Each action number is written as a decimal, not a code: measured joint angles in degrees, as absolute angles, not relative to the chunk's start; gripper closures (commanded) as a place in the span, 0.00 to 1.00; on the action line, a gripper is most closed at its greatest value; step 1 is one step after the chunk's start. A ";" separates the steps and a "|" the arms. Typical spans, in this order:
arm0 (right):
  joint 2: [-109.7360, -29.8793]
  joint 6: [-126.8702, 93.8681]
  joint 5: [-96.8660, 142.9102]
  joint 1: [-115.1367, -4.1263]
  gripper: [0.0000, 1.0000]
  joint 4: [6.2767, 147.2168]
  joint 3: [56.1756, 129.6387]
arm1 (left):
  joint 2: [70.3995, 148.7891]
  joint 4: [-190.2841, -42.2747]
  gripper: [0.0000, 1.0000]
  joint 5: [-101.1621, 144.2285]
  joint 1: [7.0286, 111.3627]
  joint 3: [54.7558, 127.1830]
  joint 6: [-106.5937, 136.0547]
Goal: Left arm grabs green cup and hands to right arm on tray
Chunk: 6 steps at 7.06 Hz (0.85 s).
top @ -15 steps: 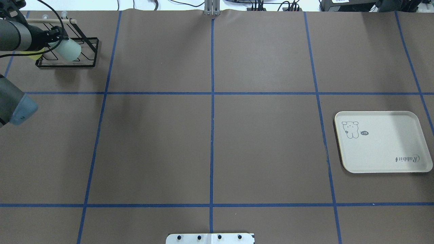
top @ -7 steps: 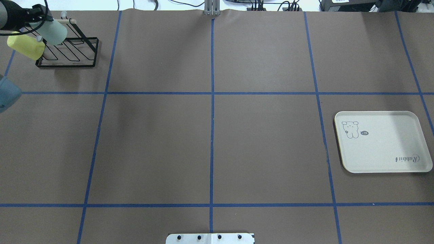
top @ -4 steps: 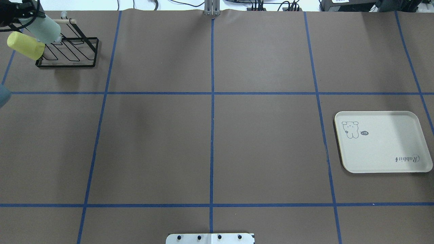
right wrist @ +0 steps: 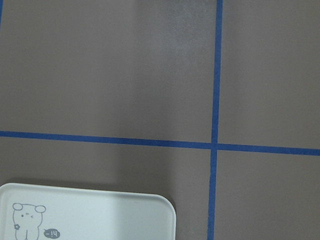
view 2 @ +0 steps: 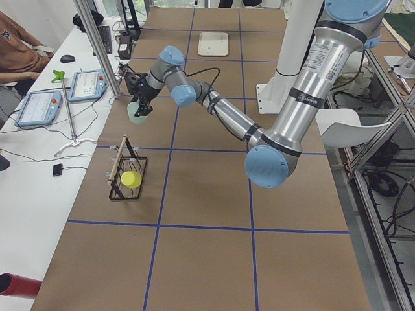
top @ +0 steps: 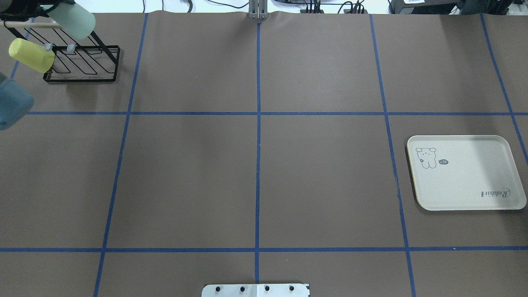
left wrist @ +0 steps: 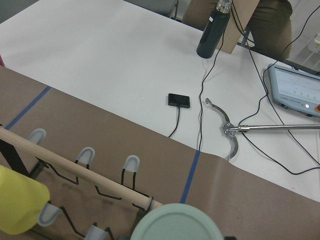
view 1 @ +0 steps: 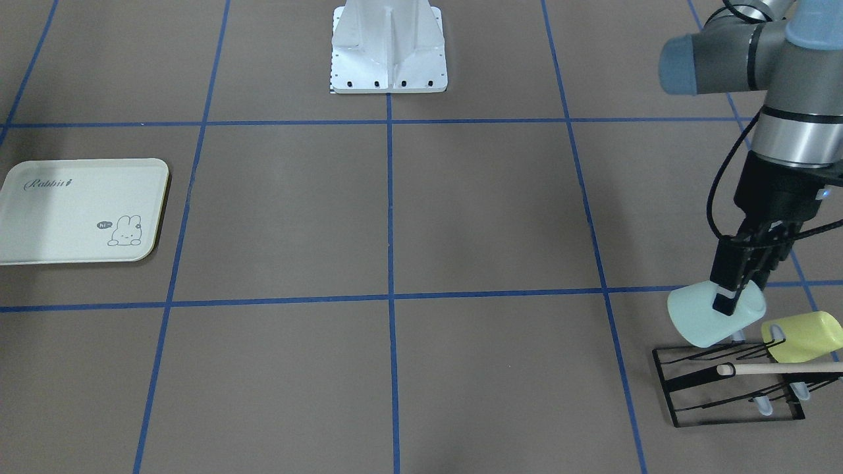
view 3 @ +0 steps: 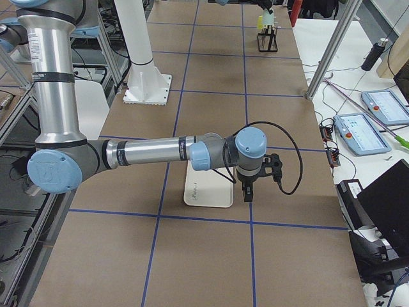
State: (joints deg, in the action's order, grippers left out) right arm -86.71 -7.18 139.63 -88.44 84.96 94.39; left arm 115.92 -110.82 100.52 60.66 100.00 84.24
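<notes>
My left gripper (view 1: 730, 299) is shut on the pale mint-green cup (view 1: 703, 322) and holds it tilted in the air just above the black wire rack (view 1: 724, 388). The cup also shows at the far left corner in the overhead view (top: 72, 18), in the exterior left view (view 2: 137, 114), and bottom-up in the left wrist view (left wrist: 177, 222). The cream Rabbit tray (top: 466, 181) lies empty on the right side of the table. My right gripper (view 3: 248, 192) hangs at the tray's (view 3: 208, 192) outer edge. It is open.
A yellow-green cup (top: 31, 60) sits on a peg of the rack (top: 82, 66), under its wooden bar (view 1: 777, 368). The white bench beyond the table's far edge carries cables and a dark bottle (left wrist: 212, 30). The arm base plate (view 1: 388, 49) stands mid-table at the robot's side.
The left gripper has lifted the green cup off the rack and carried it up toward the far edge, then a little to the right. The yellow-green cup has come into view.
</notes>
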 measured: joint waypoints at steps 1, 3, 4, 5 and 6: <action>-86.08 -11.03 139.67 -87.75 0.00 81.34 94.43 | 118.96 -111.16 0.95 100.32 57.87 98.80 92.34; -85.37 -27.29 139.28 -83.04 0.00 65.73 94.04 | 122.63 -111.52 0.94 99.88 53.63 98.11 103.59; -84.91 -37.73 138.49 -79.76 0.00 57.22 93.87 | 123.76 -111.58 0.94 99.27 51.96 98.23 107.32; -83.87 -48.07 136.72 -76.26 0.00 49.63 93.87 | 124.53 -111.81 0.94 98.51 50.54 98.38 110.41; -81.84 -59.95 133.31 -71.67 0.00 42.25 93.93 | 124.98 -112.56 0.95 97.85 49.29 98.47 113.50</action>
State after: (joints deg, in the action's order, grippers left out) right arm -81.84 -59.95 133.31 -71.67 42.25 93.93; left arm 124.98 -112.56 97.85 49.29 98.47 113.50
